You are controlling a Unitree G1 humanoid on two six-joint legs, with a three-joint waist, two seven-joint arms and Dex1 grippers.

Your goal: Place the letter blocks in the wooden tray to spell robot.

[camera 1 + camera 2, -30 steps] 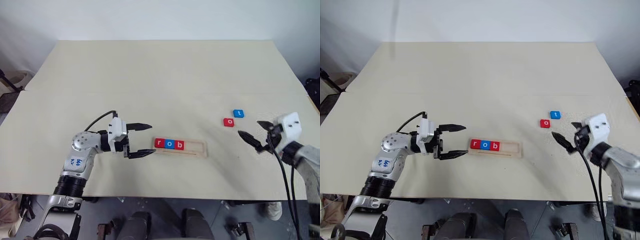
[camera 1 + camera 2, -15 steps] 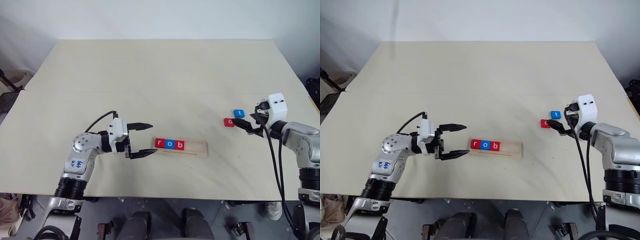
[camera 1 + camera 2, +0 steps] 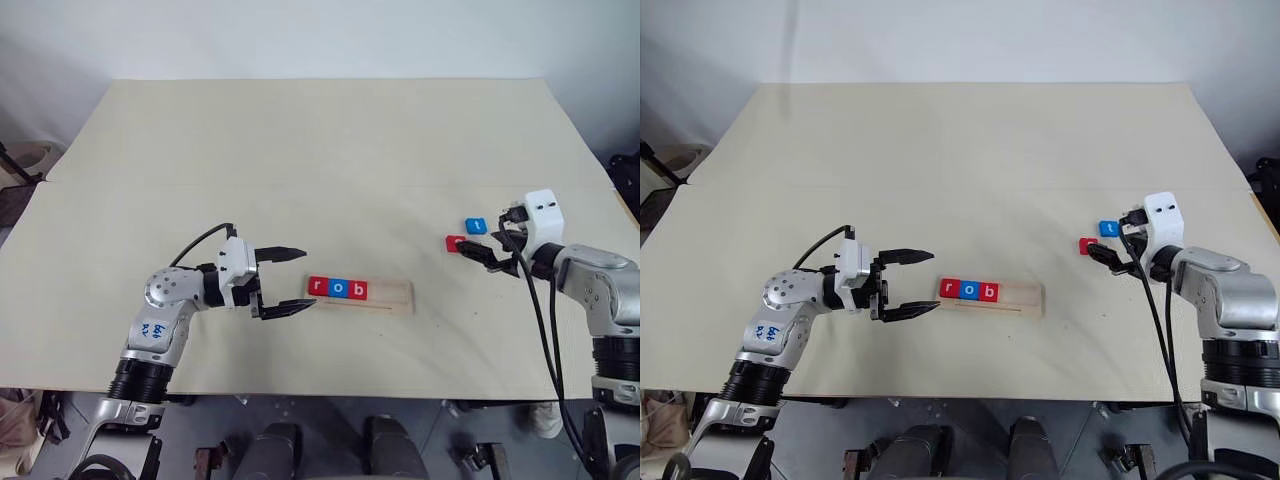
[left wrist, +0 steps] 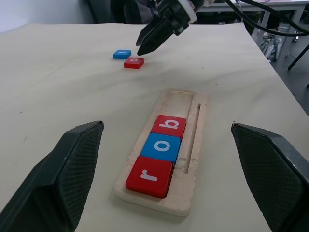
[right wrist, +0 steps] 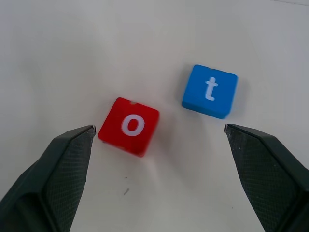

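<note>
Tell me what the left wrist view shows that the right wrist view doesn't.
Left wrist view alone: the long pale-wood tray holding the red r block, blue o block and red b block, with the open right gripper poised just above the loose blocks. Right wrist view alone: nothing extra, just a closer look between its spread fingers. Both share: the loose red o block and blue t block, apart on the table.

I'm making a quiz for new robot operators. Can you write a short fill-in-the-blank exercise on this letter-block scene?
1. The wooden tray already holds the letters r, o and ____.
2. The two loose blocks on the table are a red o and a blue ____.
3. The right gripper, by the loose blocks, has its jaws ____.
4. The o block in the tray is coloured ____.

Missing words: b; t; open; blue
</note>
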